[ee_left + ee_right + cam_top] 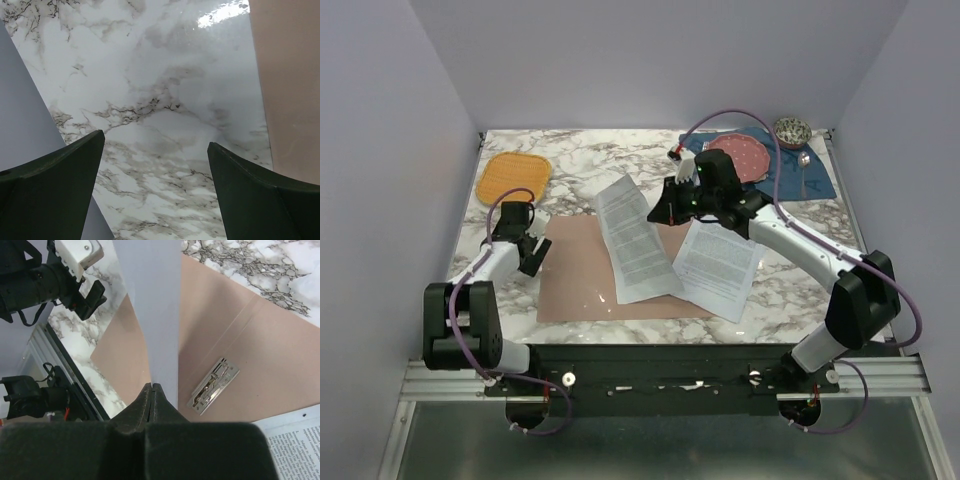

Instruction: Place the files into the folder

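The pinkish-brown folder [582, 272] lies open and flat on the marble table, its metal clip [213, 385] showing in the right wrist view. My right gripper [152, 386] is shut on the right edge of one file sheet [635, 240], holding that edge up above the folder [250, 350] while the sheet's near end hangs above it too. The held sheet [155, 315] hangs in front of the wrist camera. A second file sheet [717, 265] lies flat at the folder's right edge. My left gripper [156, 145] stands open over bare marble, just left of the folder's edge [290, 90].
An orange woven mat [513, 175] lies at the back left. At the back right a blue placemat [815, 178] carries a pink plate [745, 155], a spoon [804, 160] and a small bowl [792, 130]. Walls close in on three sides.
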Robot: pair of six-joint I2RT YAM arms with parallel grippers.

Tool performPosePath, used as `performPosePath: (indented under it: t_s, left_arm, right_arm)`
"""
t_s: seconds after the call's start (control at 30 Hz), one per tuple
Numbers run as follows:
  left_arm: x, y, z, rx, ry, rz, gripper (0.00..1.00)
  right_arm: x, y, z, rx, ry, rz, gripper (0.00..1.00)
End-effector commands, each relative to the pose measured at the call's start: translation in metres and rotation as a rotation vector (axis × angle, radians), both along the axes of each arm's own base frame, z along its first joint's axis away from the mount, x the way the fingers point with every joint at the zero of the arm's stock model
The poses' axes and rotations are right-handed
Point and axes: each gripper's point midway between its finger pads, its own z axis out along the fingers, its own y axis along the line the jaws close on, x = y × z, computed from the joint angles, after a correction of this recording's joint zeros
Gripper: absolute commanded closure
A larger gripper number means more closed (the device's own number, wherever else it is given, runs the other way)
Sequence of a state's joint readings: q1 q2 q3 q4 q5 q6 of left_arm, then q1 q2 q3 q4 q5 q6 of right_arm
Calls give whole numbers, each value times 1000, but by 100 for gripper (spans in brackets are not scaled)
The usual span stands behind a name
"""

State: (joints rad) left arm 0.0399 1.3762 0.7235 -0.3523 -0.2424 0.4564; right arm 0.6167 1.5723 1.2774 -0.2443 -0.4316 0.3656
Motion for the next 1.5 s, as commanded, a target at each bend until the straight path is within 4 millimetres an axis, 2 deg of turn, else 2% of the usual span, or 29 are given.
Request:
performPosePath:
  t_s: [0.0,0.2,0.5,0.67,0.87,1.07,1.17,1.33,1.4,1.43,1.47]
  left_arm:
    - [26,16,-1,79,-43,36,1]
    - [22,11,-15,74,-17,-10,1]
    - [-8,4,-38,73,52,-80,1]
    - [-19,-4,-46,69,71,-109,1]
    - [-17,-24,-48,77,71,-163,1]
    - [-18,-33,-44,94,56,-189,1]
    - [-23,-35,-46,91,66,-196,1]
    - [-29,-37,-46,89,72,-213,1]
    - [-29,-39,-40,85,66,-212,1]
    - [-27,-44,-35,73,57,-222,1]
    - [-20,-49,-24,57,26,-223,1]
  right_arm:
    - [6,15,24,47,-57,31,99]
    - [8,28,14,43,-39,40,99]
    - [14,46,-5,34,-8,64,99]
    - [20,54,1,47,-12,64,99]
    - [19,59,-1,49,-3,58,99]
    - [19,69,-8,56,10,64,99]
    - [24,73,-17,43,23,49,99]
    - [23,62,-31,-3,31,4,99]
    - [23,52,-40,-40,35,-28,98]
    - [19,46,-53,-66,54,-39,96]
    - [19,41,-54,-81,50,-61,95]
